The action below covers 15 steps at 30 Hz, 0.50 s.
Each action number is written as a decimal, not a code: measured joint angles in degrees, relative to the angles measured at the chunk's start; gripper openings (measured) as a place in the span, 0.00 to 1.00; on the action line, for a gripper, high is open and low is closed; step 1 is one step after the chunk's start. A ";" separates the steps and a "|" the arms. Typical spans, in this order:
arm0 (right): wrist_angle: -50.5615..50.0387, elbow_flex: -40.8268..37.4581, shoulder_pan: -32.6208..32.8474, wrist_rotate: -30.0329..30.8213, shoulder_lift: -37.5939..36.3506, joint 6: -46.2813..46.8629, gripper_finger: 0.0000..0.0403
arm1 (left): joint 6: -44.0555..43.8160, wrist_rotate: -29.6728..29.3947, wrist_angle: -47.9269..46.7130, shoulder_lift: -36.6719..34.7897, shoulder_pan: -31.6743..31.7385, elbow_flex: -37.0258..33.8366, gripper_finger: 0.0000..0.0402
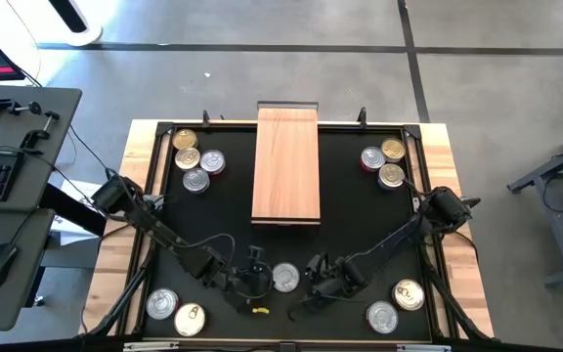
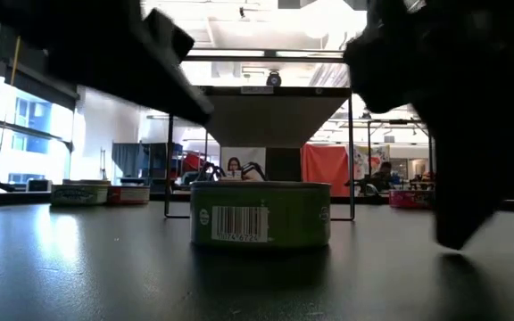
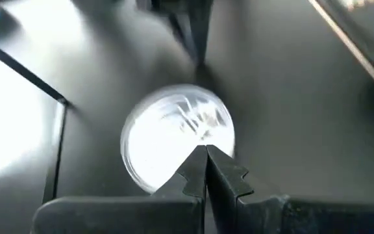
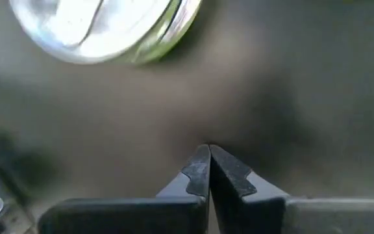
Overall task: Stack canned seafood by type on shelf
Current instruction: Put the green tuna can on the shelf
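A canned seafood tin (image 1: 285, 278) with a silver lid and green side label (image 2: 260, 214) stands upright on the black mat near the table's front. My left gripper (image 1: 254, 277) is just left of it. Its shut fingertips (image 3: 206, 151) lie over the tin's near rim (image 3: 174, 188). My right gripper (image 1: 313, 284), also shut (image 4: 208, 151), hangs low over bare mat right of the tin (image 4: 102, 29). The light-wood shelf (image 1: 286, 166) stands raised on thin black legs at the middle back. My left gripper comes at the tin slanting down from the table's left. Its shut fingertips (image 3: 197, 162) show over the edge of the lid (image 3: 174, 130). I cannot tell whether they touch it.
Other tins stand in groups at the far left (image 1: 195, 161), far right (image 1: 384, 161), near left (image 1: 174, 308) and near right (image 1: 396, 305). A small yellow thing (image 1: 260, 310) is on my left gripper. A raised frame (image 1: 413, 137) borders the mat.
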 joint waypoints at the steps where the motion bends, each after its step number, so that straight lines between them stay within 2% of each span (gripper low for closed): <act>1: -0.05 -0.02 -0.41 0.30 0.00 -1.30 0.00 | -0.64 -0.32 0.56 0.15 0.06 0.02 0.00; 6: -0.21 -0.02 -1.88 0.73 0.00 -7.44 0.00 | -1.48 -4.53 0.26 1.64 0.38 -0.13 0.00; 15: 1.99 -0.02 -4.00 3.20 0.00 -12.47 0.00 | -5.11 -2.90 0.85 4.84 1.84 -0.05 0.00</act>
